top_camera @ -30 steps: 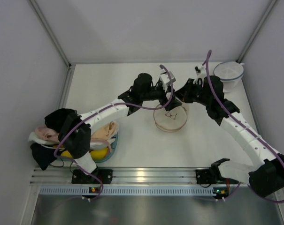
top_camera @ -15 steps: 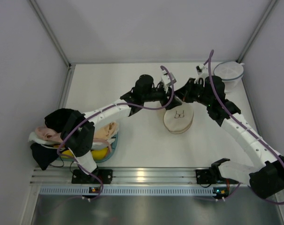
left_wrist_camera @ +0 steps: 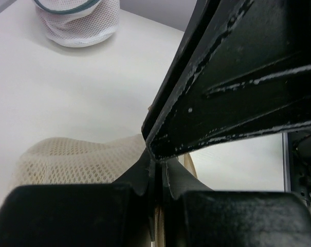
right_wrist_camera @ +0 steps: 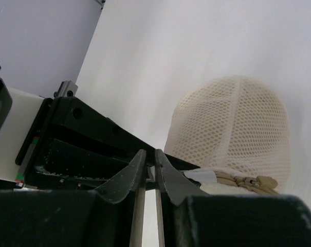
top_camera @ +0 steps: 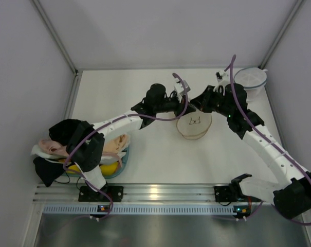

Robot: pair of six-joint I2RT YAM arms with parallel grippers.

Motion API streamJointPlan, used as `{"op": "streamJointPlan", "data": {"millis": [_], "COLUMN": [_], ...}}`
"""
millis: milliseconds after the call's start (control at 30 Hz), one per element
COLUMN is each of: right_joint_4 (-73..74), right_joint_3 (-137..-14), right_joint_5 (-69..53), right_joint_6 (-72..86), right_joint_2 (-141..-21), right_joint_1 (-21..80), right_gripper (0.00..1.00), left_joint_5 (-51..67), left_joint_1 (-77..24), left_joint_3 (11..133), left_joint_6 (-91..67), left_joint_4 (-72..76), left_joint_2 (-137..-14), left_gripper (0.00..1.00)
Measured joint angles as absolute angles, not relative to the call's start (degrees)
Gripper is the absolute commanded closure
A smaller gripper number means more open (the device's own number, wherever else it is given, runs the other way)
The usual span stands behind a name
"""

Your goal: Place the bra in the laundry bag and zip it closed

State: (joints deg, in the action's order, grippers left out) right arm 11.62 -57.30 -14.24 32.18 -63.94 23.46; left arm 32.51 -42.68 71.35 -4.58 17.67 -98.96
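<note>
The laundry bag (top_camera: 194, 125), round white mesh with a beige zip rim and a small dark mark on its lid, hangs above the table's middle. Both grippers meet at its far rim. My left gripper (top_camera: 184, 105) is shut on the beige rim, and the strip shows between its jaws (left_wrist_camera: 156, 167). My right gripper (top_camera: 197, 104) faces it tip to tip. Its jaws (right_wrist_camera: 150, 157) stand a narrow crack apart, with the mesh dome (right_wrist_camera: 232, 123) and zip (right_wrist_camera: 248, 181) just to their right. A patch of the mustard-yellow bra (top_camera: 108, 169) shows in the pile at the left front.
A second round mesh bag with a blue rim (top_camera: 250, 81) stands at the back right. A blue-edged basket (top_camera: 125, 157) at the left front holds peach and pink garments, with black cloth (top_camera: 65, 131) beside it. Enclosure walls close off the left, right and back.
The laundry bag has swung a little, and its lid still faces up. My left gripper has closed on its rim. My right jaws have eased slightly apart.
</note>
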Motion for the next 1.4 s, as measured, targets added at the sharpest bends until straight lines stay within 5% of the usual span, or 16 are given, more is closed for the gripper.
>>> {"op": "streamJointPlan", "data": {"millis": [100,133,200,300,1133,1333,1400], "right_joint_4": [12.2,12.4,13.7,17.3,5.3,-1.1,-2.7], "right_joint_3": [-57.3,-57.3,-57.5,-58.7,-37.2,-32.8,-32.2], "right_joint_5": [-13.6,-13.5,-12.6,-10.1,-9.4,-10.8,-11.6], "right_joint_6": [32.1,32.2,31.9,30.8,48.4,53.9,55.0], "right_joint_2": [-63.7,-63.6,-63.2,-62.6,-55.2,-54.9,-55.1], "right_joint_1": [23.5,23.5,23.5,23.2,20.1,20.1,20.1], "right_gripper": [0.73,0.47,0.24,0.12,0.1,0.21,0.32], "left_joint_5": [34.0,34.8,35.9,37.7,40.9,40.8,40.4], "left_joint_1": [-41.9,-41.5,-40.7,-39.6,-39.2,-40.0,-40.3], "left_joint_3": [69.6,69.0,68.1,66.8,57.6,57.0,56.9], "left_joint_6": [-5.3,-5.6,-6.0,-6.1,-5.0,-4.2,-3.9], "left_joint_4": [19.2,19.7,20.3,20.6,20.9,20.9,20.6], "left_joint_2": [-98.9,-98.9,-98.7,-97.9,-89.8,-89.4,-89.4], "left_gripper": [1.0,1.0,1.0,1.0,1.0,1.0,1.0]}}
